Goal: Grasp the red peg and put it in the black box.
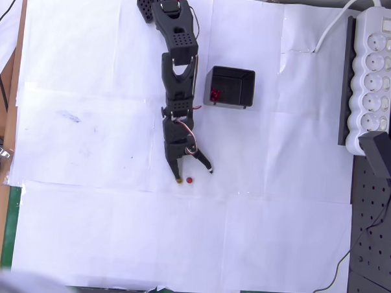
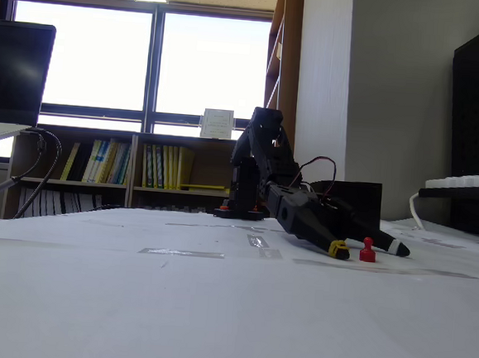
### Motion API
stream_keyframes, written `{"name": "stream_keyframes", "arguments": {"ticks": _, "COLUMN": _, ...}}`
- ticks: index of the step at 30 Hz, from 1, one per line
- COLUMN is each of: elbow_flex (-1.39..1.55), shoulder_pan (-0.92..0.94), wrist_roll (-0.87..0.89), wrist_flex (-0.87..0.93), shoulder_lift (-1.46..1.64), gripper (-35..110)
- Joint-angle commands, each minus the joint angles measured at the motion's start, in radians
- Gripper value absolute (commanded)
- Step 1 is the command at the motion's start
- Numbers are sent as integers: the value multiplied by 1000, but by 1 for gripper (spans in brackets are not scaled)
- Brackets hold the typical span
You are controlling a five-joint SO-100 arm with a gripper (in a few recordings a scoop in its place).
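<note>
Overhead view: camera fixed high above, looking straight down on the worktop (image 1: 101, 233), far enough to take in the whole white paper cover, with the arm's base at the top edge and a power strip (image 1: 374, 76) at the right edge.

Fixed view: camera sits low, just above the worktop surface (image 2: 171, 306), looking level across it toward the arm (image 2: 265, 173), with windows and bookshelves behind. Near paper is blurred.

Shared by both: the arm, the end effector (image 1: 194, 174) (image 2: 367, 247), the red peg (image 1: 189, 180) (image 2: 367, 250), the black box (image 1: 230, 87) (image 2: 358, 203).
</note>
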Motion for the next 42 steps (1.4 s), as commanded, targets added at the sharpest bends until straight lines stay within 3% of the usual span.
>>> {"name": "stream_keyframes", "arguments": {"ticks": 1, "elbow_flex": 12, "shoulder_pan": -37, "wrist_roll": -5, "wrist_flex": 25, "shoulder_lift": -11, "gripper": 40}}
{"name": "stream_keyframes", "arguments": {"ticks": 20, "elbow_flex": 71, "shoulder_pan": -40, "wrist_roll": 20, "wrist_flex": -87, "shoulder_lift": 61, "gripper": 40}}
{"name": "stream_keyframes", "arguments": {"ticks": 33, "elbow_flex": 29, "shoulder_pan": -37, "wrist_roll": 9, "wrist_flex": 5, "shoulder_lift": 3, "gripper": 40}}
{"name": "stream_keyframes", "arguments": {"ticks": 42, "elbow_flex": 29, "shoulder_pan": -35, "wrist_roll": -2, "wrist_flex": 12, "shoulder_lift": 3, "gripper": 25}}
